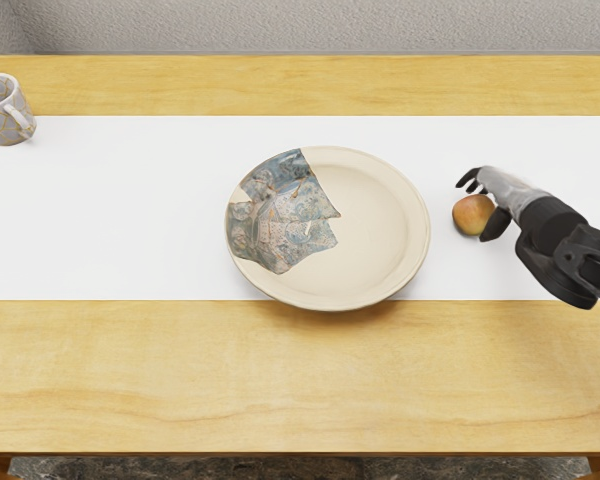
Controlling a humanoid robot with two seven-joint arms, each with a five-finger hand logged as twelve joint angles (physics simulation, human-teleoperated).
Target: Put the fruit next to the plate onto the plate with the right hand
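- The fruit (472, 214) is small and round, red and yellow like a little apple. It sits on the white cloth (130, 210) on the desk (280, 380), at 3 o'clock from the plate (380, 235). It is just beside the plate's rim but not touching it.
- The right hand (495, 196) comes in from the right. It is at the 3 o'clock side of the fruit, very close to it.
- The fingers (468, 180) reach over the 12 o'clock side of the fruit, and the thumb (496, 224) is down at about 4 o'clock. The hand looks loose and is not holding anything yet.
- The left hand is not in the picture.
- I think the fruit is light and hard. It will not squash, so the hand can squeeze it firmly.
- Its skin looks smooth, so it may slip. It is round, so it may roll away if it gets bumped.
- The best place to hold it is around its fat middle, with fingers on one side and the thumb on the other.
- The plate is wide and low. Its middle is bare, and it has blue-grey shapes at its 9 o'clock side. The fruit must go up a little to get over the rim.
- It should be set down softly, or it may roll around on the plate.
- A mug (4, 110) stands far off at 10 o'clock from the plate, out of the way.
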